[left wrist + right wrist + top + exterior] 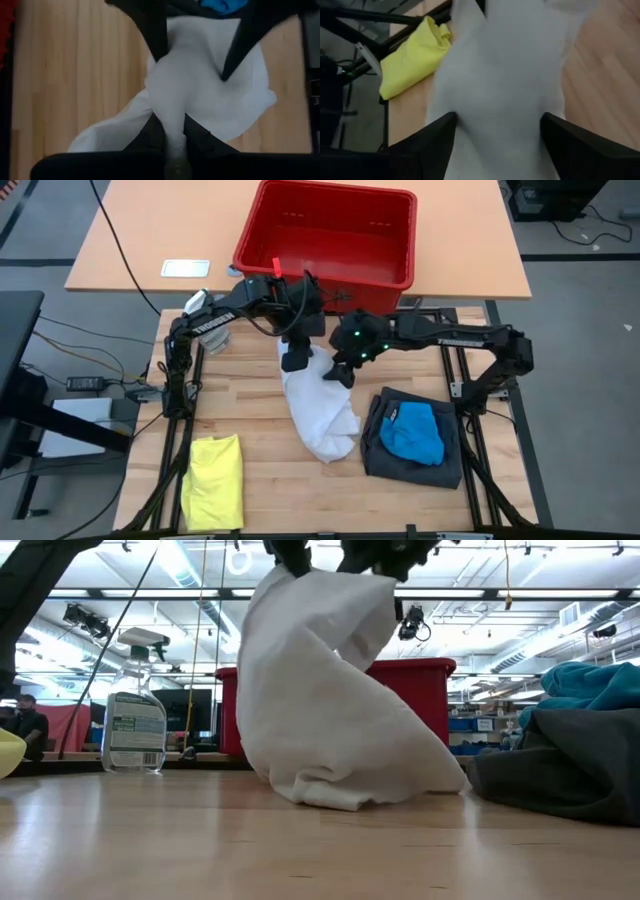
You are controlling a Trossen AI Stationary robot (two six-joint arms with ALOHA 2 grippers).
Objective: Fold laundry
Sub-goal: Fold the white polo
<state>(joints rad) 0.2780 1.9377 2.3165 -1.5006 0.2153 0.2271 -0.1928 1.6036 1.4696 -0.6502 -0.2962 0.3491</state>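
The scene is evenly bright. In the low view, long ceiling lamps [190, 580] shine in the room behind, and the near part of the desk [300, 850] is out of focus with a soft shine. Both wrist views are blurred; the white cloth [505, 85] looks pale, almost without detail. Shadows under the things are faint.

left arm: reaches in over table centre | left gripper [297, 361]: fingers pinched tight on white cloth [320, 410] | right arm: extends inward from right | right gripper [340, 370]: fingers [427, 142] spread wide, straddling cloth
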